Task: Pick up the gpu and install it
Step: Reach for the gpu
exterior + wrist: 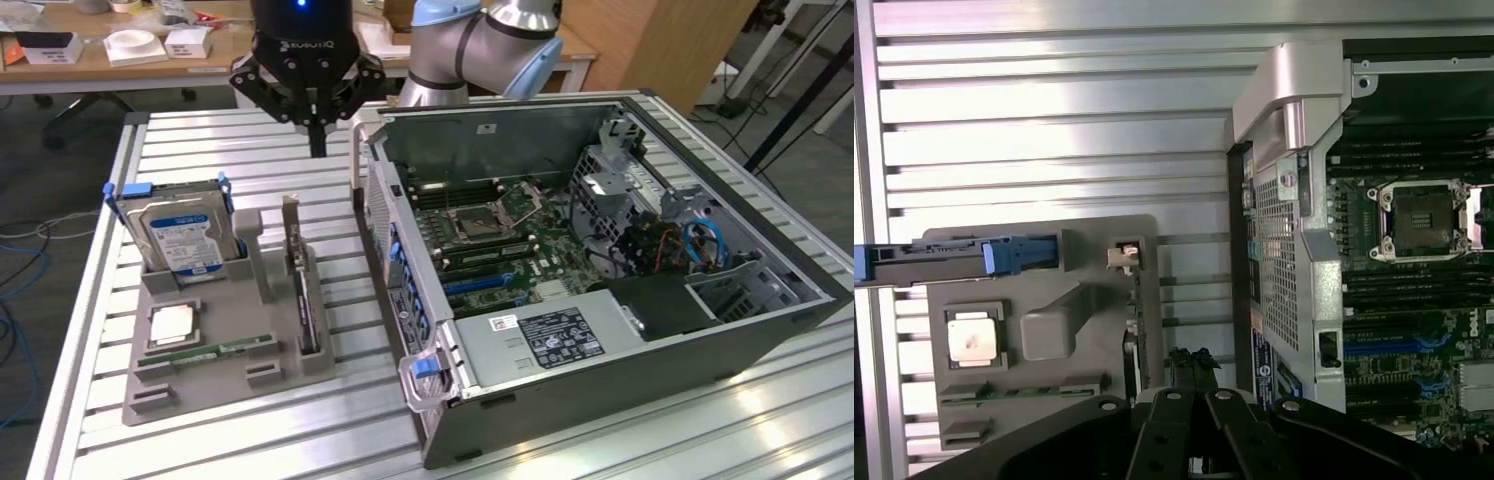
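Big open dark metal computer case [667, 390] sits on the slatted aluminium table [200, 150], with the grey plastic parts tray [200, 395] just beside it. The black gripper [318, 140] hangs over the table past the tray's far end, fingers pinched together on nothing; the thin dark gpu card with its silvery end bracket [308, 310] stands on edge in its tray slot, untouched. My worry is that jaws this tight could bump the card's top edge and tip it, or clip the case wall; the exterior view shows the card's height, the wrist view only its thin edge.
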{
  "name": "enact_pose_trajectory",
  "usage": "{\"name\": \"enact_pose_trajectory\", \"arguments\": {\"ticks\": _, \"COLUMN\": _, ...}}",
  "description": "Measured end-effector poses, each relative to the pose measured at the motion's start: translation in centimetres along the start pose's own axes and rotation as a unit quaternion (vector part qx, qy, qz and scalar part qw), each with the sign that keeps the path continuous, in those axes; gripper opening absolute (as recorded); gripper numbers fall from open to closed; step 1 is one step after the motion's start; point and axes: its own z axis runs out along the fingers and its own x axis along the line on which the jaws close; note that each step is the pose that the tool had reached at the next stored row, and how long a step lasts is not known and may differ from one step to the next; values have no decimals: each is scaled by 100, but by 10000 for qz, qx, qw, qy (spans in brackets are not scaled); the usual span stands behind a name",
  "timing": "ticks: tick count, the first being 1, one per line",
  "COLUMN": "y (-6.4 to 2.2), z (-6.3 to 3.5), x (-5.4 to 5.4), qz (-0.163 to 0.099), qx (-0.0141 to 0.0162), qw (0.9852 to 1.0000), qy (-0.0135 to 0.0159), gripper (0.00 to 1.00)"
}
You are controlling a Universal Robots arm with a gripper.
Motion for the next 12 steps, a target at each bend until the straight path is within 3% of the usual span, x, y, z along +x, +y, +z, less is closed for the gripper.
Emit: {"name": "enact_pose_trajectory", "arguments": {"ticks": 12, "y": -16, "z": -3, "x": 112, "qz": -1, "qx": 0, "qw": 10000, "qy": 0, "gripper": 11}}
